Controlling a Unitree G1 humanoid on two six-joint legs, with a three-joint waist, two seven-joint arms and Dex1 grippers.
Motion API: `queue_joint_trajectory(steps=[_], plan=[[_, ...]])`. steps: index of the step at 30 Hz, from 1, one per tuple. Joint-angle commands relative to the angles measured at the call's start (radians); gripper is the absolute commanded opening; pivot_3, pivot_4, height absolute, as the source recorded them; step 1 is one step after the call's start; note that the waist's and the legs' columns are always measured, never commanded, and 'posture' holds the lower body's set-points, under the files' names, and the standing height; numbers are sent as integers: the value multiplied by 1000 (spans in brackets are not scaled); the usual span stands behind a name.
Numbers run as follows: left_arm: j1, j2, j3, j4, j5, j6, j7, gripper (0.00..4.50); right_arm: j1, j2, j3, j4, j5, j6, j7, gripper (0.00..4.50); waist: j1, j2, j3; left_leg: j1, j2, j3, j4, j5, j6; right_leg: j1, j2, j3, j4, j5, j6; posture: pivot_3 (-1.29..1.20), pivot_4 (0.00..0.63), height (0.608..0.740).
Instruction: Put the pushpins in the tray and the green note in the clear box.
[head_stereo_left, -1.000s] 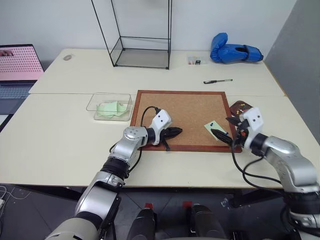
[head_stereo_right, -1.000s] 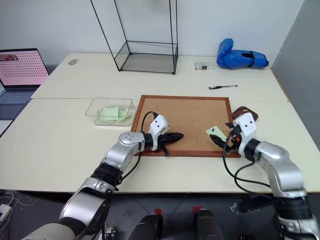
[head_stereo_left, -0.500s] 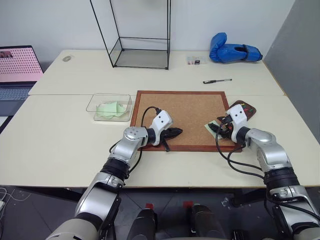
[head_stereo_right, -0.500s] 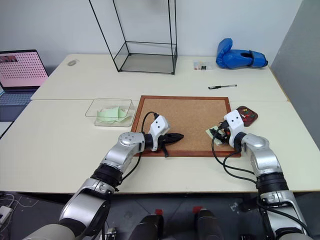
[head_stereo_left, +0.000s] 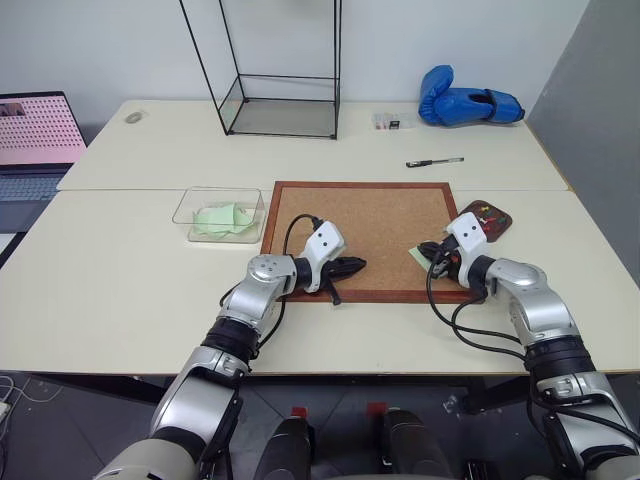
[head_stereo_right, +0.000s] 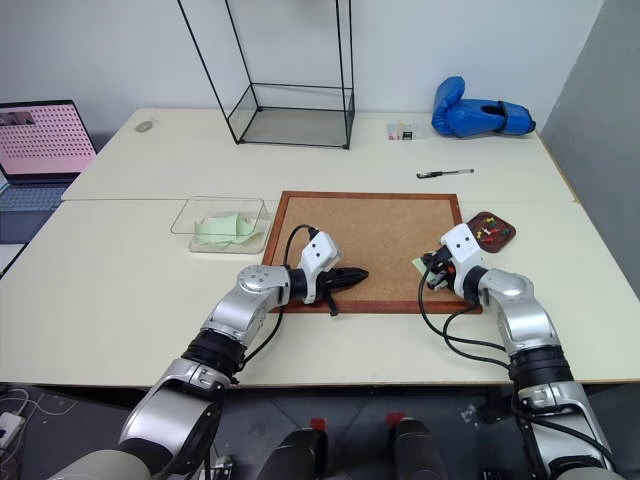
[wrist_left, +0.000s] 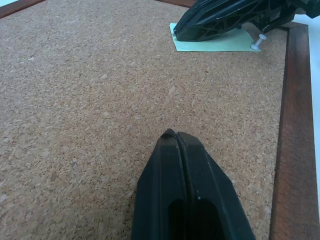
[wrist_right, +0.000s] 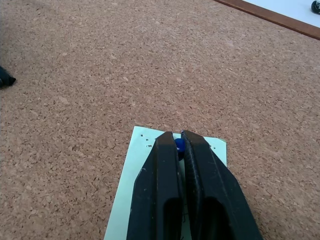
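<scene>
The green note (wrist_right: 131, 192) lies on the corkboard (head_stereo_left: 370, 225) near its right edge. A blue-headed pushpin (wrist_right: 179, 144) stands in the note, and my right gripper (wrist_right: 178, 137) is shut on its head, low over the note. The left wrist view shows that gripper (wrist_left: 182, 34) resting on the green note (wrist_left: 220, 44), with a small pale pin (wrist_left: 256, 45) at the note's edge. My left gripper (head_stereo_left: 356, 265) is shut and empty on the board's near left part. The dark tray (head_stereo_left: 505, 216) sits just right of the board. The clear box (head_stereo_left: 186, 208) stands left of it.
Crumpled pale green papers (head_stereo_left: 222, 218) lie in the clear box. Red and yellow pins (head_stereo_left: 486, 211) sit in the tray. At the back stand a black wire-framed glass case (head_stereo_left: 285, 105), a blue boxing glove (head_stereo_left: 465, 105) and a pen (head_stereo_left: 435, 162). A laptop (head_stereo_left: 35, 140) is far left.
My right gripper moved forward and left onto the green note and went from open to shut on the blue pin. The left gripper stayed put.
</scene>
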Motion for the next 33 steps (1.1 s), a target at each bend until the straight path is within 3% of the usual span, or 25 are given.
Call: queue_joint_trajectory(steps=[1, 21, 33], plan=[[23, -4, -21, -10, 17, 19, -22, 0, -8, -16, -42, -54, 14, -23, 1, 80, 0, 0, 0, 0, 0, 0, 0, 0, 0, 0, 0, 0, 0, 0, 0, 0, 150, 740], [38, 1, -33, -20, 38, 35, -28, 0, 18, 4, -97, -183, 109, 40, 16, 80, 0, 0, 0, 0, 0, 0, 0, 0, 0, 0, 0, 0, 0, 0, 0, 0, 150, 740], [46, 1, -31, -27, 41, 36, -28, 0, 8, -108, -208, -222, 131, 96, -5, 80, 1, 0, 0, 0, 0, 1, 0, 0, 0, 0, 0, 0, 0, 0, 0, 0, 150, 740]])
